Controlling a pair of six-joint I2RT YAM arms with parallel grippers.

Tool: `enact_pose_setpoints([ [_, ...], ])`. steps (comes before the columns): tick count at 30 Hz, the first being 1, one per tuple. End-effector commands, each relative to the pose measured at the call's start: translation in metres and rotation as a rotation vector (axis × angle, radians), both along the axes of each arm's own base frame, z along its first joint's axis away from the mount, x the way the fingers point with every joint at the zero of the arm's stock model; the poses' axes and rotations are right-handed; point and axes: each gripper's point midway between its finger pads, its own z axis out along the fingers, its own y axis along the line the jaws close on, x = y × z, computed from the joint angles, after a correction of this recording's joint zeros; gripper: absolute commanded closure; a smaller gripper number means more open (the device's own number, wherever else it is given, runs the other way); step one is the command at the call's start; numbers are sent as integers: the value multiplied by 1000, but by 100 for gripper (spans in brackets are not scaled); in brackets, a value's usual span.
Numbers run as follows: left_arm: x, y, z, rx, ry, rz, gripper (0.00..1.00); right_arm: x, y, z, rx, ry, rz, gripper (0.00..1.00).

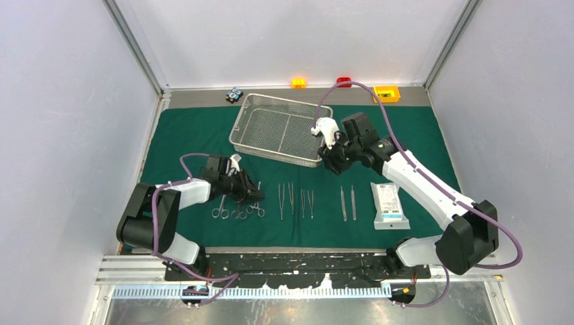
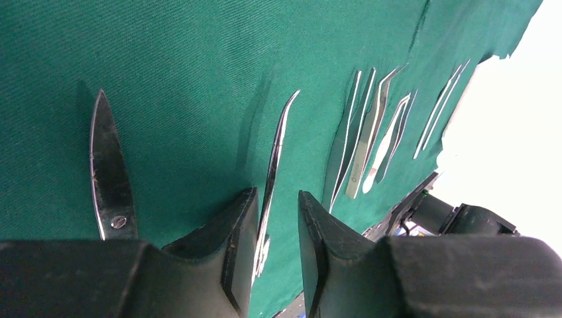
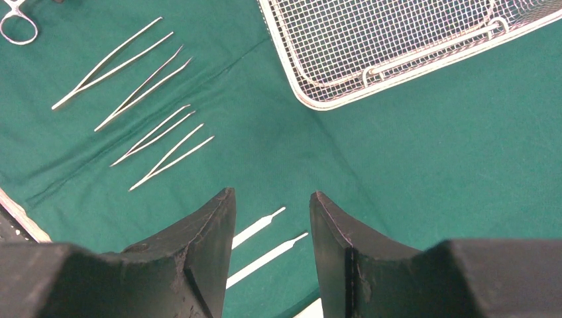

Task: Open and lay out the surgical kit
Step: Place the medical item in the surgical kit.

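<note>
Forceps (image 2: 281,132), slim, stiff, slippery-looking steel, lie flat on the drape (image 2: 185,66); I'd pinch mid-shaft. Left gripper (image 2: 275,195) stands apart astride them, right gripper (image 3: 272,195) apart and empty near the tray (image 3: 397,40).

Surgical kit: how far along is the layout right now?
Done: the green drape is spread flat, the mesh tray looks empty, and ring-handled instruments, tweezers and the white pouch lie in a row. In hand: the left claw straddles a curved forceps on the drape, jaws apart, not gripping. The right claw hovers open, empty. Left: probably just withdrawing both arms.
</note>
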Motion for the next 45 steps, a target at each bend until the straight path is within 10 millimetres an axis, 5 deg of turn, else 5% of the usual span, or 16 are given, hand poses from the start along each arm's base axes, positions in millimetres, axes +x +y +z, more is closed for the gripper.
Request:
enact_pose_setpoints([
  [1, 3, 11, -3, 84, -23, -1, 68, 5, 5, 4, 29, -22, -3, 50],
  [18, -2, 18, 1, 130, -11, -10, 66, 6, 4, 1, 23, -19, -3, 49],
  [28, 23, 12, 37, 169, -204, -127, 64, 5, 4, 2, 28, -27, -3, 49],
  [45, -1, 21, 28, 296, -99, -232, 62, 3, -1, -3, 12, -29, -9, 49],
])
